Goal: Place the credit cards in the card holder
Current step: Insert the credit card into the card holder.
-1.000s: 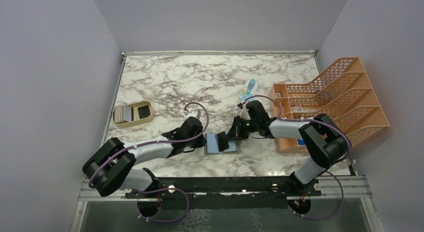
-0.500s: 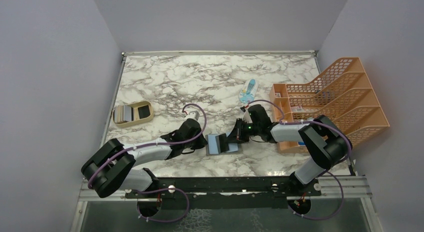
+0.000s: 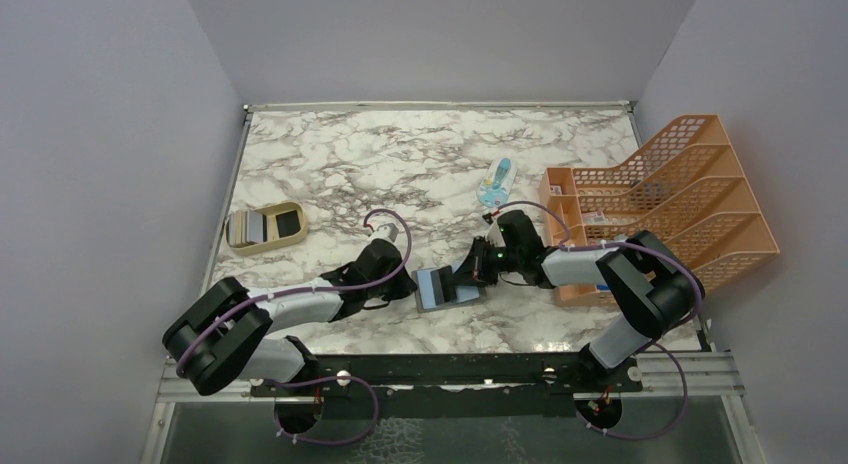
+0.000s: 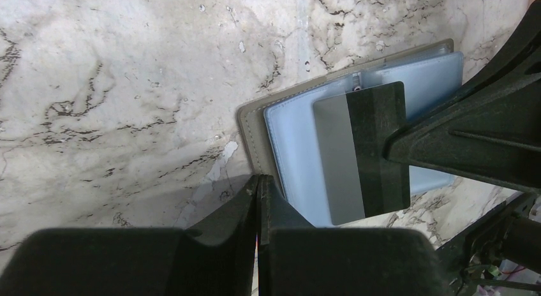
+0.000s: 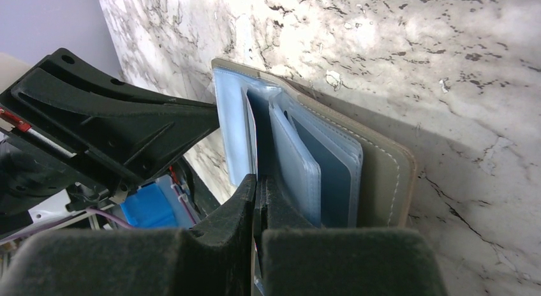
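Lying open on the marble table [image 3: 330, 164], the card holder [image 4: 290, 136] is set between both grippers, its long axis running from one to the other. One credit card [image 4: 360, 152] is pinched in the closed right gripper [image 5: 256, 184] and held over the pale blue pockets, its long axis across the holder's, its free edge toward the left gripper [image 4: 258, 194], which is closed, seemingly pinning the holder's near edge.

Crowded at the card holder [image 3: 447, 287] by the left gripper [image 3: 406, 290] beside its left edge and the right gripper [image 3: 464, 278] pinching a credit card [image 4: 360, 155] over its pockets. Passable across the marble table [image 3: 400, 154] beyond. Blocked rightward by the orange file rack [image 3: 680, 194], leftward by the tan tray [image 3: 265, 227].
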### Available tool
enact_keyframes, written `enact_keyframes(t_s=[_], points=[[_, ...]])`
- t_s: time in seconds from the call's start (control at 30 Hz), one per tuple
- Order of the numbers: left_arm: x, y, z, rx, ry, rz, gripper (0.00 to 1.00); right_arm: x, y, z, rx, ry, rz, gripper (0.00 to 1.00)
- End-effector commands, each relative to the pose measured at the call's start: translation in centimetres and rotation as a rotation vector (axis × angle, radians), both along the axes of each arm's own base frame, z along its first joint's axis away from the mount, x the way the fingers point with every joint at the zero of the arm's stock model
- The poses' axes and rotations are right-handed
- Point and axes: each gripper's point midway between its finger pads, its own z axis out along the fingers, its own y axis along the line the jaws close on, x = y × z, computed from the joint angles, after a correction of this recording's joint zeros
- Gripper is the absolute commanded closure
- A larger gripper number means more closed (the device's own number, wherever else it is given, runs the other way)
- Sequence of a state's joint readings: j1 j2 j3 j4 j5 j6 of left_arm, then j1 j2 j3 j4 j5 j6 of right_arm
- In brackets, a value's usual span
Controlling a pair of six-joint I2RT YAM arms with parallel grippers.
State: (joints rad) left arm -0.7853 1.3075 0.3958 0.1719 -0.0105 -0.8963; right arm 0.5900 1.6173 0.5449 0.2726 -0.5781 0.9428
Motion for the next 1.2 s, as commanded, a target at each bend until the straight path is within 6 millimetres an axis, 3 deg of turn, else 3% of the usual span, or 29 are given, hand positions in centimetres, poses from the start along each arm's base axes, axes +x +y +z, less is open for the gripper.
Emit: enact_keyframes(t_s=[0.0, 0.4, 0.77, 1.17], points=[[-2.1, 0.9, -2.2, 0.043, 0.088, -0.029, 0.95, -0.5, 0.0, -0.7, -0.006, 0.004, 0.001, 0.99], [-2.0, 0.7, -2.3, 0.043, 0.089, -0.033, 0.95, -0.9, -0.1, -1.0, -0.02, 0.005, 0.018, 0.99], [-2.0, 0.7, -2.2, 0.045, 0.086, -0.037, 0.95, 0.3, -2.6, -0.7, -0.232, -0.065, -0.002, 0.56], [-1.6, -0.8, -1.1, -0.015, 0.075, -0.059, 0.95, -0.2, -0.6, 0.5, -0.161, -0.095, 0.063, 0.55]])
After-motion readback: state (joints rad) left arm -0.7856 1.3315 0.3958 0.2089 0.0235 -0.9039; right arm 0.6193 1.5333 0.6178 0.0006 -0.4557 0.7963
